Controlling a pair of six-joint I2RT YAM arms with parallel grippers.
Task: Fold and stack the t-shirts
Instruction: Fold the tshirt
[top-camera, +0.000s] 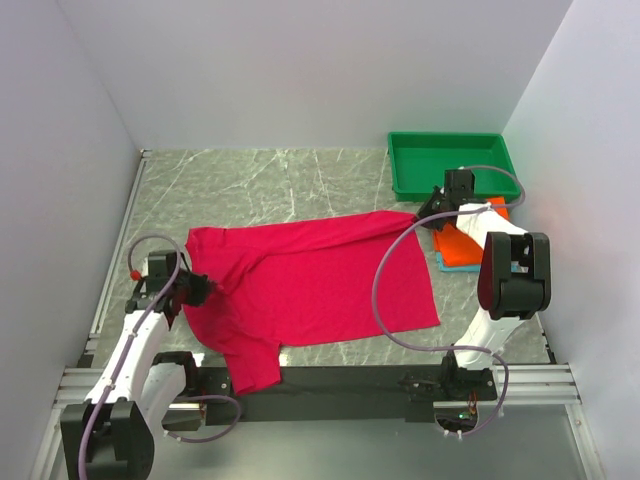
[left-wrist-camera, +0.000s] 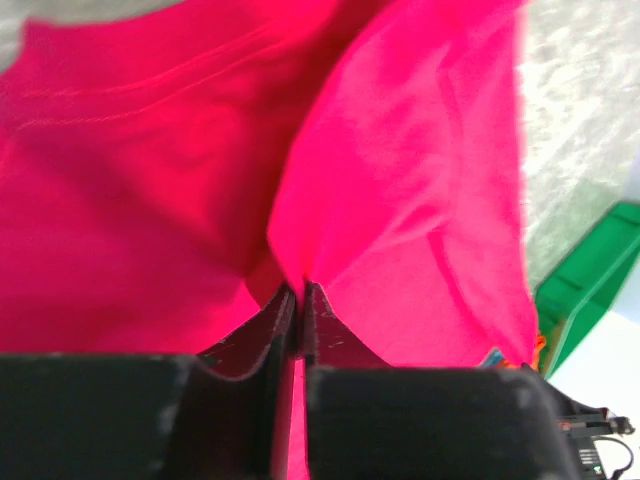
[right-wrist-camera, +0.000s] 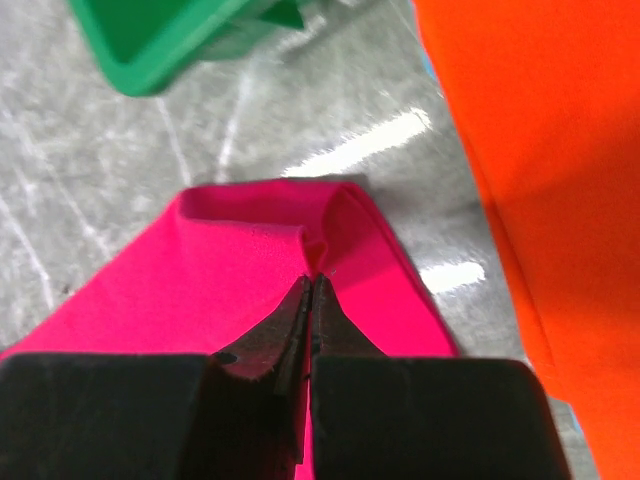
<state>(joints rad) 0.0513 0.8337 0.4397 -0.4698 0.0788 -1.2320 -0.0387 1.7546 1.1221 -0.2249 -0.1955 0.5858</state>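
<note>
The crimson-pink t-shirt (top-camera: 320, 280) lies spread across the marble table, partly folded, one sleeve reaching the near edge. My left gripper (top-camera: 205, 288) is at the shirt's left edge, its jaws shut on a pinch of the pink cloth (left-wrist-camera: 400, 200), with the left gripper's tips (left-wrist-camera: 300, 288) buried in a fold. My right gripper (top-camera: 425, 212) is at the shirt's far right corner, and the right gripper (right-wrist-camera: 311, 280) is shut on the folded pink corner (right-wrist-camera: 180, 290). The orange t-shirt (top-camera: 462, 245) lies folded to the right, on a teal t-shirt (top-camera: 440, 262) of which only an edge shows.
A green plastic tray (top-camera: 400, 170) stands at the back right, just beyond the right gripper; the tray's corner (right-wrist-camera: 150, 50) shows in the right wrist view. White walls close in the table on three sides. The orange t-shirt (right-wrist-camera: 540, 150) lies close to the right gripper's right side.
</note>
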